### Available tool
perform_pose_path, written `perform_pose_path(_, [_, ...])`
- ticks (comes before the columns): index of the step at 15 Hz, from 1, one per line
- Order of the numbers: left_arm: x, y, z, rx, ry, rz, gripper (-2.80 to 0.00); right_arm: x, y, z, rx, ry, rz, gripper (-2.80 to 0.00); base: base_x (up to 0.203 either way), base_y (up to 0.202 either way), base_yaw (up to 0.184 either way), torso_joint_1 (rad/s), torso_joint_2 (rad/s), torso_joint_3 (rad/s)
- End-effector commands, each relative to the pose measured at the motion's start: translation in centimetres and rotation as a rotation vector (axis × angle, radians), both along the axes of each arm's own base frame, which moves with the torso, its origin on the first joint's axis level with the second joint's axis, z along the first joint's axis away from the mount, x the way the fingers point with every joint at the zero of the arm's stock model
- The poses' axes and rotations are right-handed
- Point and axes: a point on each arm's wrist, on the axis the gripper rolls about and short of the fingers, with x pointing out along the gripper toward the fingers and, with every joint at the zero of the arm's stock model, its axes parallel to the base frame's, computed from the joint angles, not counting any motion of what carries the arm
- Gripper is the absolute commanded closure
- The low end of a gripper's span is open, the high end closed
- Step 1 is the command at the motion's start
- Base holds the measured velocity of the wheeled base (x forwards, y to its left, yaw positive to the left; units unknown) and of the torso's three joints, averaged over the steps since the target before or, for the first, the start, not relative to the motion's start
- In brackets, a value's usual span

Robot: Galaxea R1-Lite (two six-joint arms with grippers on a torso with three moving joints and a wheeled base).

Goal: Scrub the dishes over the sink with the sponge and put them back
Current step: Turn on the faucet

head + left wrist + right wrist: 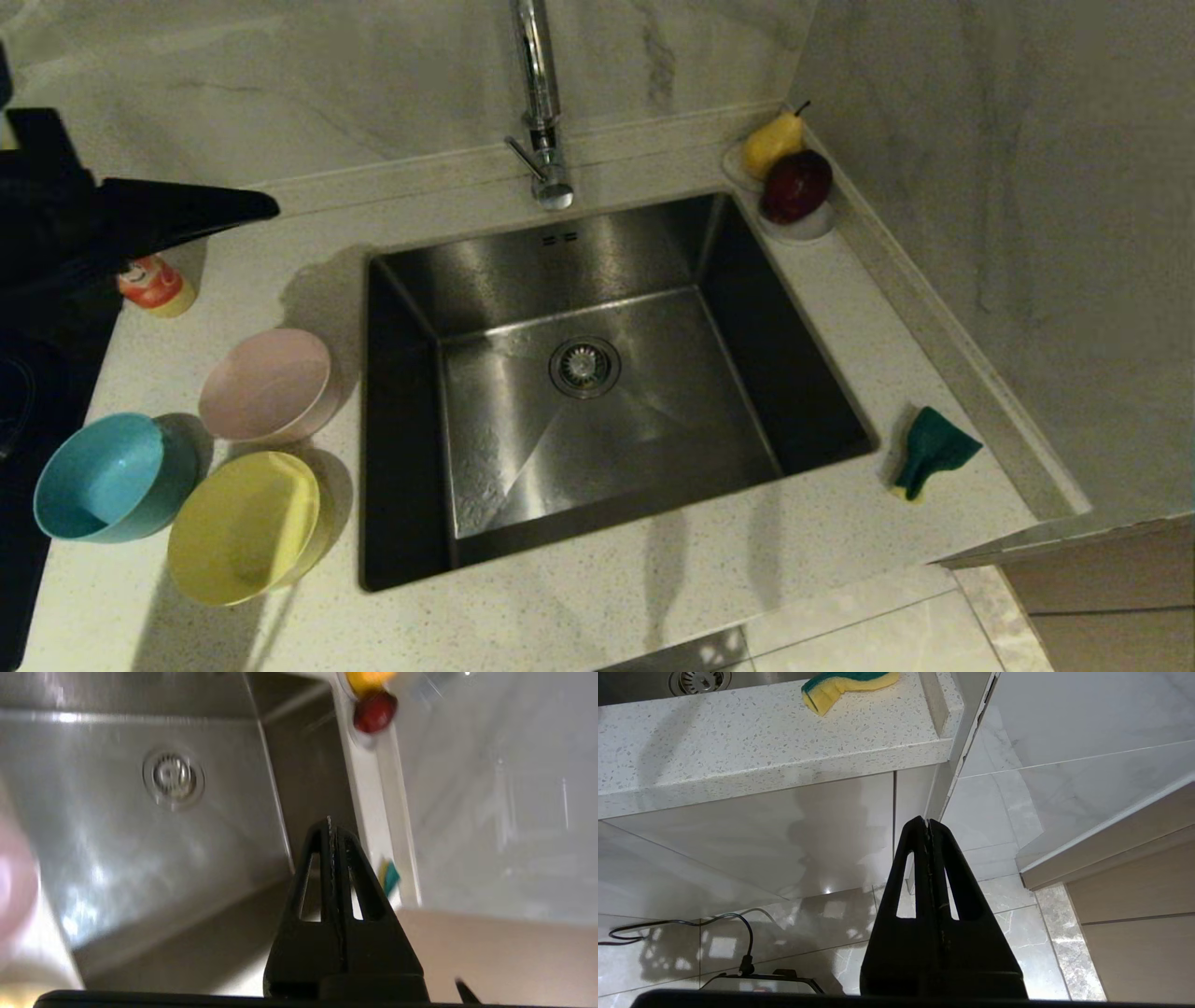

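Three bowls stand on the counter left of the sink (597, 271): a pale pink bowl (268, 385), a light blue bowl (107, 478) and a yellow bowl (245, 526). The sponge (929, 451), yellow with a green layer, lies bent on the counter right of the sink; the right wrist view also shows the sponge (845, 683). My left gripper (266, 205) hangs shut and empty above the counter at the far left, behind the pink bowl, its closed tip (330, 823) pointing across the sink. My right gripper (927, 823) is shut, parked below the counter edge, out of the head view.
A chrome faucet (541, 121) rises behind the sink. A white dish with a pear (771, 142) and a dark red apple (795, 185) sits at the back right corner. A small orange bottle (154, 285) stands under the left arm. A marble wall bounds the right side.
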Motion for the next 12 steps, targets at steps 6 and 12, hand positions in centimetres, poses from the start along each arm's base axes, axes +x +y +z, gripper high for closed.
perform_pose_path(6, [11.5, -0.6, -3.9, -0.062, -0.051, -0.036, 0.00, 0.0, 0.0, 0.0, 0.000, 0.000, 0.000, 0.00, 0.000, 0.000, 0.000, 0.000, 0.00, 0.000])
perform_pose_path(12, [15.4, -3.4, -4.6, -0.073, -0.155, -0.026, 0.00, 0.0, 0.0, 0.0, 0.000, 0.000, -0.001, 0.00, 0.000, 0.000, 0.000, 0.000, 0.00, 0.000])
